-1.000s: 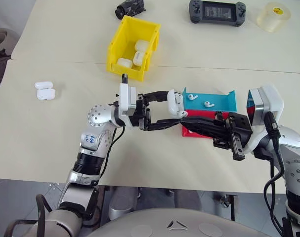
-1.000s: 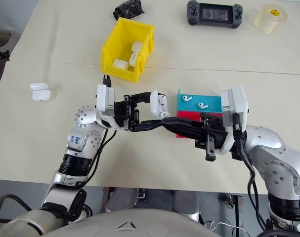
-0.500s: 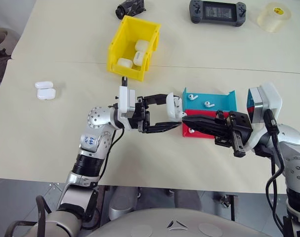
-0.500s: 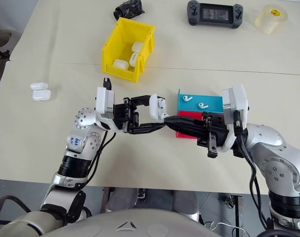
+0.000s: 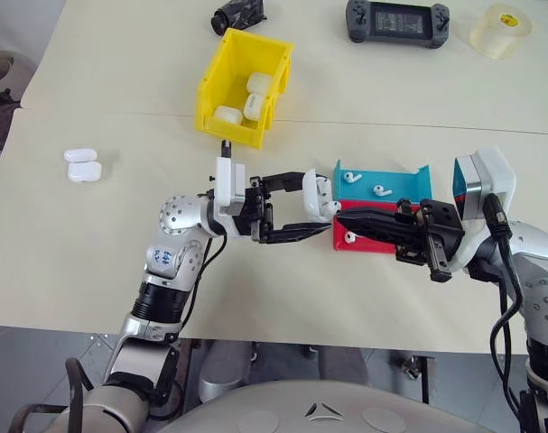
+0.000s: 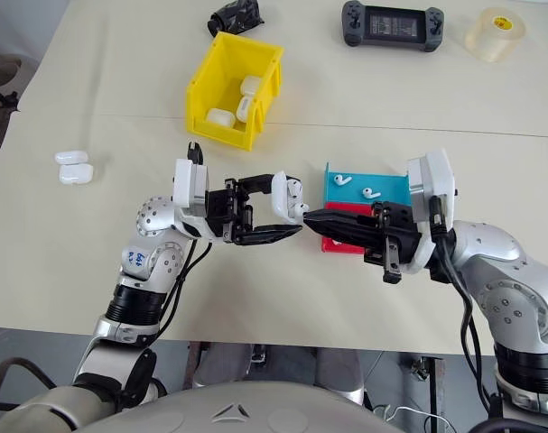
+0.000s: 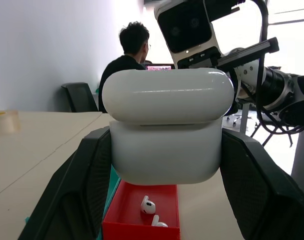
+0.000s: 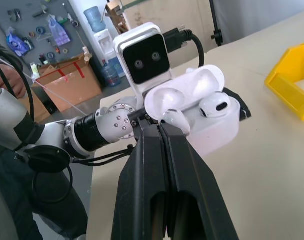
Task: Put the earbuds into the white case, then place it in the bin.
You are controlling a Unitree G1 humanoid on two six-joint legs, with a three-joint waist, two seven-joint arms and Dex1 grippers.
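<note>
White case (image 5: 318, 194) sits clamped between the left gripper (image 5: 320, 214) fingers, lid flipped open; in the head views the case is mostly in plain view between the finger tips, and the buds at its mouth can be made out there. Right wrist view shows one earbud (image 8: 214, 106) seated in the case and a second earbud (image 8: 175, 120) against the tips of the right gripper (image 5: 343, 219), whose fingers are pressed together, just at the case mouth; whether that bud is in its socket is unclear. Versus a second ago the right fingers have slid back a little from under the case, and the red tray (image 5: 368, 244) with two buds lying in it shows more. Blue tray (image 5: 407, 185), just behind the right fingers, holds two loose buds. Yellow bin (image 5: 218, 85), well beyond the left fingers, holds three cases, bare table between. One more case lies far off near the left table edge.
</note>
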